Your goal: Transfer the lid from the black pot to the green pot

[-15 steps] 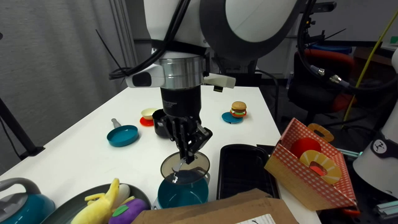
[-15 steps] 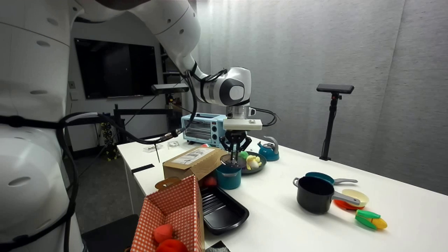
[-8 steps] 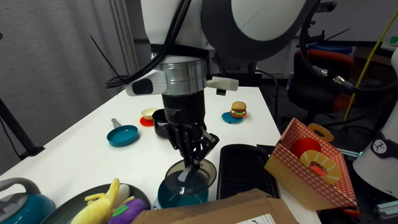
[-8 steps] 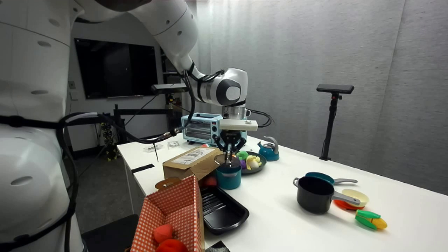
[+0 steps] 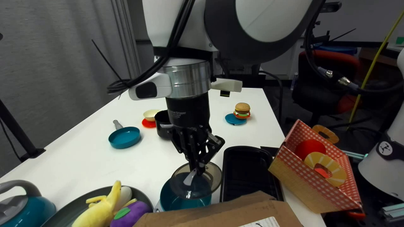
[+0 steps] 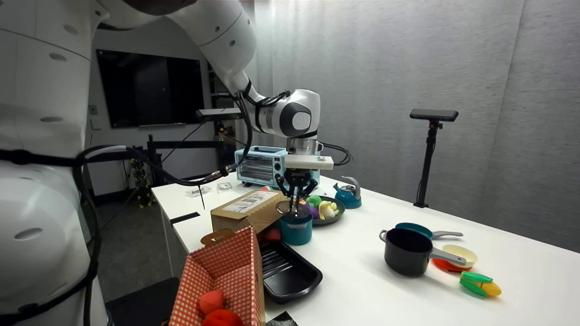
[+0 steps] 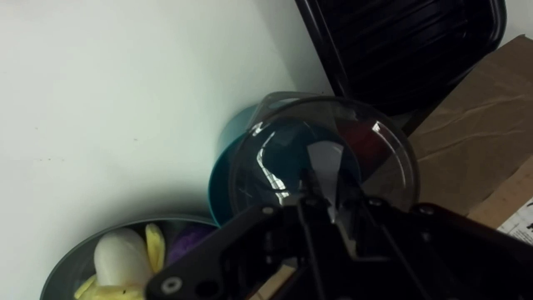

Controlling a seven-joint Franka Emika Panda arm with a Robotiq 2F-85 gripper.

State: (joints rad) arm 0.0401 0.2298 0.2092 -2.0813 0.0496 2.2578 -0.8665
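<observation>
The lid point(image 5: 210, 180) is round, smoky and glassy with a grey handle point(image 7: 327, 158). My gripper point(image 5: 197, 170) is shut on that handle, fingers pointing down; the gripper also shows in the wrist view point(image 7: 329, 189). The lid hangs over the green pot point(image 5: 170, 199), a deep teal pot also seen in an exterior view point(image 6: 297, 233). In the wrist view the lid point(image 7: 287, 141) sits off-centre, leaving the pot's left rim point(image 7: 216, 187) uncovered. I cannot tell whether lid and rim touch. The black pot point(image 6: 405, 253) stands lidless farther along the table, out of the wrist view.
A cardboard box point(image 6: 249, 208) stands close beside the green pot. A black tray point(image 5: 251, 173) and a checkered basket point(image 5: 315, 170) lie beyond it. A dark pan of toy food point(image 7: 100, 233) is on its opposite side. A kettle point(image 6: 348, 194) stands behind the pan.
My gripper and the lid have moved sideways toward the cardboard box and tray side, mostly in the first half second. Since then they have shifted only slightly. The pots have not moved.
</observation>
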